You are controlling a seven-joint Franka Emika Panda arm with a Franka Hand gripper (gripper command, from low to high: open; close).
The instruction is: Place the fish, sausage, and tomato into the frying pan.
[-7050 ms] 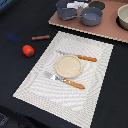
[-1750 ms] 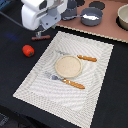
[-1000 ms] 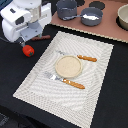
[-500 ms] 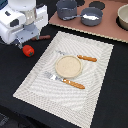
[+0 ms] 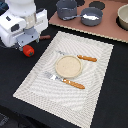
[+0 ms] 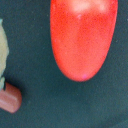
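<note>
tomato (image 5: 28, 50) on dark desk (image 5: 107, 95), left of the mat (image 5: 95, 75) in exterior view
arm right above it; end effector fingers hidden, can't tell open or closed. sausage (image 5: 45, 37) just beside. fish (image 5: 90, 17) already in pan (image 5: 92, 16).

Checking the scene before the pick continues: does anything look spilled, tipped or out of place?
Nothing looks spilled or damaged. The tomato and sausage lie on the dark table off the placemat, under the arm. The plate sits centred between its cutlery, and the frying pan already holds something white, probably the fish.
</note>
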